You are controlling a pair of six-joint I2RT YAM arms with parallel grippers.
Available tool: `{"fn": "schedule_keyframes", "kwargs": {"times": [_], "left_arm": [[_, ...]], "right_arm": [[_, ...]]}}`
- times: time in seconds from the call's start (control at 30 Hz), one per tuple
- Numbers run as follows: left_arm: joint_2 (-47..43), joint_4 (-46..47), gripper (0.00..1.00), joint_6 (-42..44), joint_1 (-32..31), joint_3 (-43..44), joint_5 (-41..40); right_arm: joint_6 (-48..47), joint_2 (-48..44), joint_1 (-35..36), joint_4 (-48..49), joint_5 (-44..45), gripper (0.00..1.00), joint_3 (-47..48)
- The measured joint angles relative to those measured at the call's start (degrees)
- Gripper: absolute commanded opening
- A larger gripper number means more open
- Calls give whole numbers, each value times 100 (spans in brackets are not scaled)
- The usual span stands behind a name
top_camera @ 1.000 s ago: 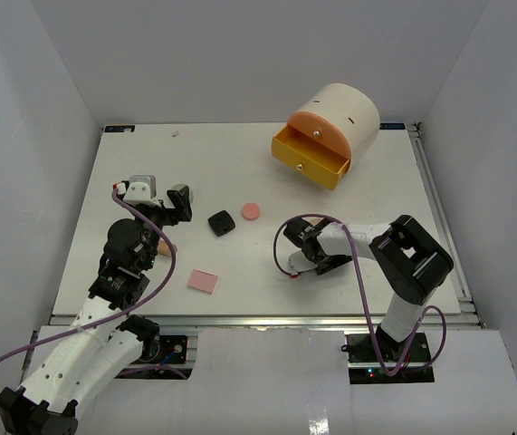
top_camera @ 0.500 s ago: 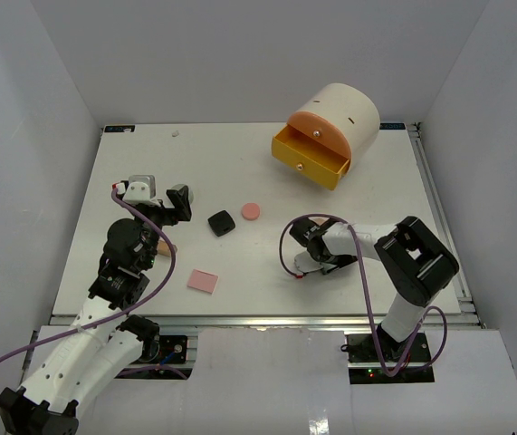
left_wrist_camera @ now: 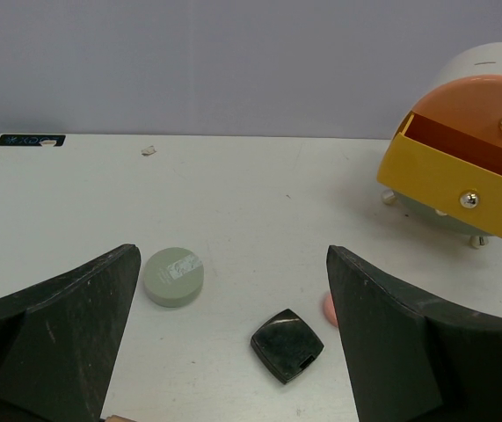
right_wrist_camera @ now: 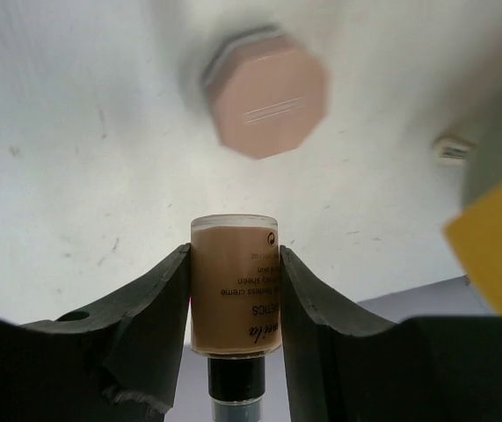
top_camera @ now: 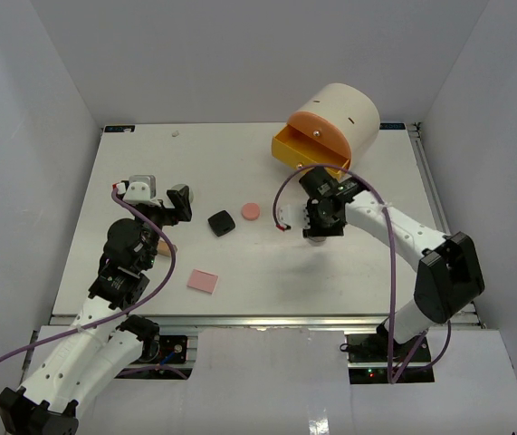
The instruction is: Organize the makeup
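Note:
My right gripper (right_wrist_camera: 234, 255) is shut on a tan makeup bottle (right_wrist_camera: 234, 286) with a black cap, held between both pads. In the top view the right gripper (top_camera: 317, 222) hangs above the table just in front of the yellow drawer (top_camera: 294, 149). Below it lies a pink octagonal compact (right_wrist_camera: 268, 95). A pink round compact (top_camera: 251, 211), a black square compact (top_camera: 221, 223) and a flat pink square (top_camera: 203, 281) lie mid-table. My left gripper (left_wrist_camera: 231, 264) is open, with the black compact (left_wrist_camera: 287, 344) and a grey-green round compact (left_wrist_camera: 173, 276) ahead of it.
The cream cylinder organizer (top_camera: 339, 113) stands at the back, right of centre, with its yellow drawer (left_wrist_camera: 461, 189) pulled out. A small tan item (top_camera: 167, 246) lies beside the left arm. White walls close in the table on three sides.
The right arm has risen from the near middle of the table and swung toward the yellow drawer, carrying the tan bottle. The left arm has stayed still.

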Motion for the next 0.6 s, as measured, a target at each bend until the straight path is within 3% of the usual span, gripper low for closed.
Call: {"fn": "schedule_keyframes", "kwargs": {"times": [0.33,0.6], "left_arm": [[-1,2,98,0,1,-2,40],[0,2,98,0,7,-2,51]], "right_arm": [[1243,-19,-1168,-13,-2395,10,2219],[2750,356,-1923,1318,-3263,10,2664]]}}
